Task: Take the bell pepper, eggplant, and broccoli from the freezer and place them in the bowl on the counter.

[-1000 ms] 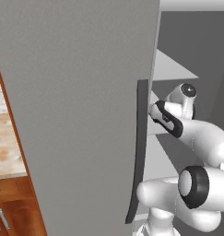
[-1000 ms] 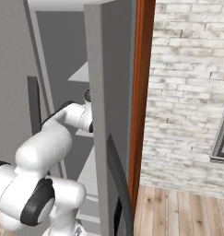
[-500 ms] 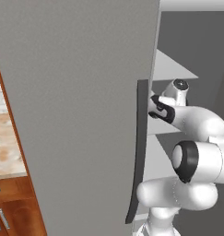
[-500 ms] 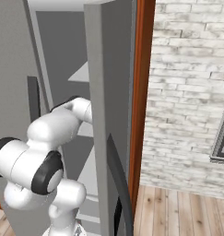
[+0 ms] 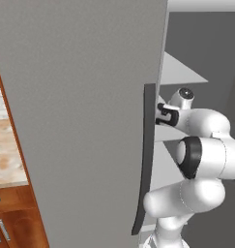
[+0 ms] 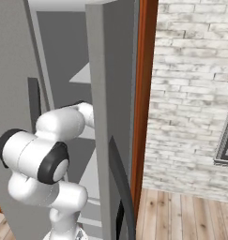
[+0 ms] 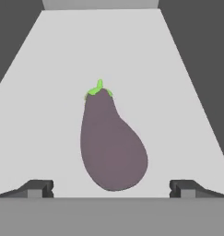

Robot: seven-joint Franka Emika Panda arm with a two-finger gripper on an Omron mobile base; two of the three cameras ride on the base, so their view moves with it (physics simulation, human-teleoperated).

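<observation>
Purple and plump, the eggplant (image 7: 112,145) is lying on a pale grey shelf (image 7: 49,92) inside the freezer (image 5: 85,121), right in front of the gripper (image 7: 111,189). Its fat end is pointing at the gripper and its green stem is pointing away. The gripper is standing wide open, with one dark tip on each side of the fat end, and neither tip is touching it. So the step in hand looks like picking up the eggplant.

Next, the gripper probably needs to go a little farther forward so the tips are beside the wide part, and then squeeze shut. The skin looks smooth and round, so it could slip out if the tips are closing too near the end.

Some things are hard to see. The freezer door is blocking the hand in the left base view, where the white arm (image 5: 196,145) is reaching in past the dark handle (image 5: 145,155). A small dark bit at the far left edge, over the beige bench (image 5: 7,150), may be the bowl, but too little is showing to tell.
</observation>
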